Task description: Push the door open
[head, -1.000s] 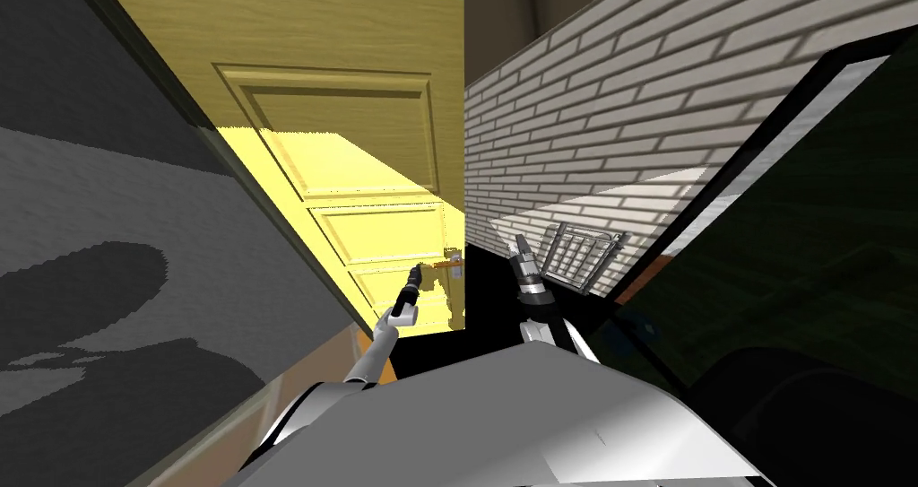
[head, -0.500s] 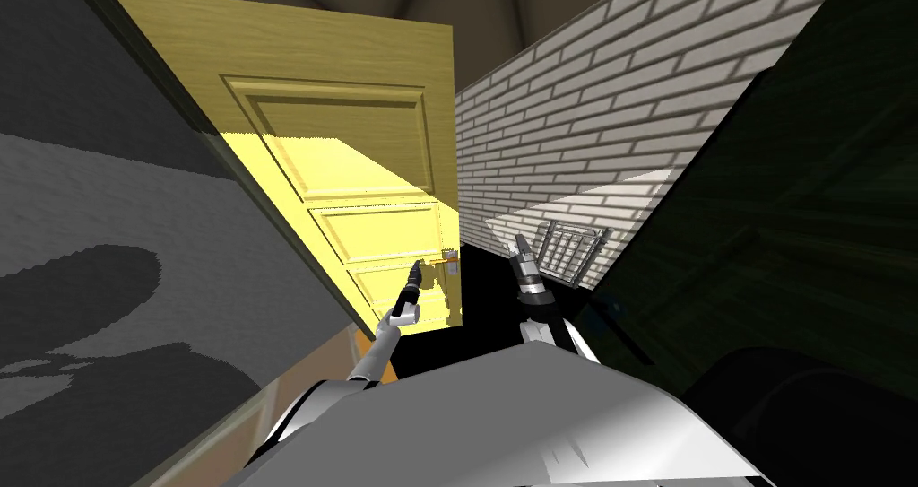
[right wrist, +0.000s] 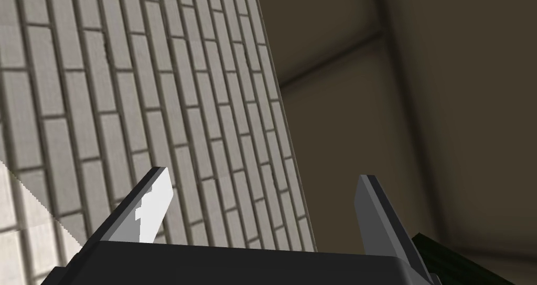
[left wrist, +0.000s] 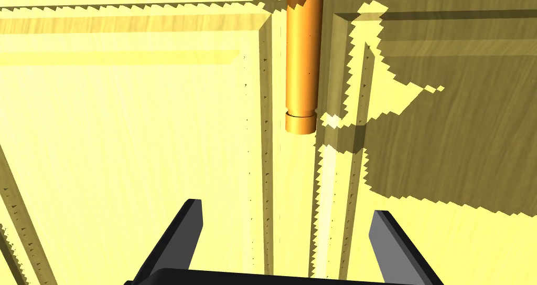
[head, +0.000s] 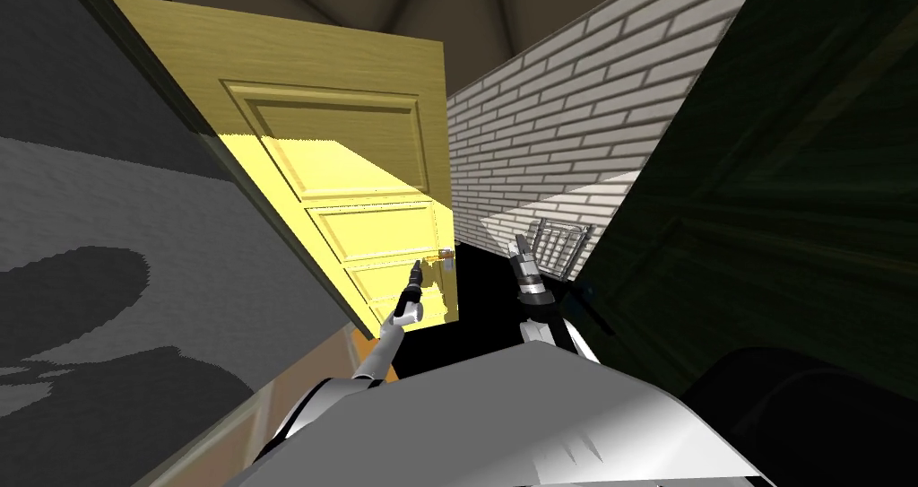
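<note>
Mid-push, I'd say: yellow door [head: 359, 177] at my 11 o'clock stands partly open, black area past its edge at 12. L gripper [left wrist: 286, 213] empty, fingers spread, close to door face w/ orange handle [left wrist: 300, 61] just ahead; contact can't tell. R gripper [right wrist: 262, 179] at 1 o'clock, spread, idle. Next prob. needs fwd press near handle edge, blades clear of handle. No writing legible.

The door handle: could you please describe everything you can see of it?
The door handle is an orange, metal-looking round bar with a slightly wider collar at its free end. It stands off the yellow panelled door near its free edge, part sunlit, part shaded. The left gripper points at it, fingers open, not holding it.
</note>
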Robot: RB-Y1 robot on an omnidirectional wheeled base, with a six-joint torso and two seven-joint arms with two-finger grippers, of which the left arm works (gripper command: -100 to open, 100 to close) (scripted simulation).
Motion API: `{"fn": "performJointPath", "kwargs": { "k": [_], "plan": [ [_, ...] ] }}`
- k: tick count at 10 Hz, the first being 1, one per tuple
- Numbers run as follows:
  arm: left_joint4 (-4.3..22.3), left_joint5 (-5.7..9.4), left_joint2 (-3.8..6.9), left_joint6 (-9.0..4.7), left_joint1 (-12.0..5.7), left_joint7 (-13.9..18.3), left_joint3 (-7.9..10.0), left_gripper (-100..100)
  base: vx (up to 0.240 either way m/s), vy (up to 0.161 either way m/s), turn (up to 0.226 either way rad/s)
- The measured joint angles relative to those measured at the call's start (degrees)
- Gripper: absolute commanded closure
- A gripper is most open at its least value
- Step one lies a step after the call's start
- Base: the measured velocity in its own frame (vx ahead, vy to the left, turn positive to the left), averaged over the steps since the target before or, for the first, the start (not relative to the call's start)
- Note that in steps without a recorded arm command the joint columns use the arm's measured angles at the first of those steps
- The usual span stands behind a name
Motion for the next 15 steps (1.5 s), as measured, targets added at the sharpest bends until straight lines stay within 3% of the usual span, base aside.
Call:
{"fn": "performJointPath", "kwargs": {
  "k": [5,10,11,13,14,15],
  "plan": [
    [0.85,6.69,-2.37,-1.05,-0.54,-6.75,0.11,-100,-0.09,-0.038,-0.069],
    [2.22,11.66,-4.8,-2.3,-1.29,-11.46,0.09,-100,-0.074,-0.067,-0.039],
    [2.19,11.73,-4.86,-2.29,-1.27,-11.64,0.08,-100,0.088,0.051,-0.025],
    [3.52,11.7,-3.2,-3.07,-1.82,-10.99,-0.09,-100,0.142,0.092,-0.018],
    [1.44,11.76,-2.74,-2.18,-0.81,-11.7,0.3,-100,0.221,0.081,-0.025],
    [1.42,11.76,-2.09,-1.98,-0.78,-11.96,0.41,-100,0.219,0.044,-0.033]
  ]
}}
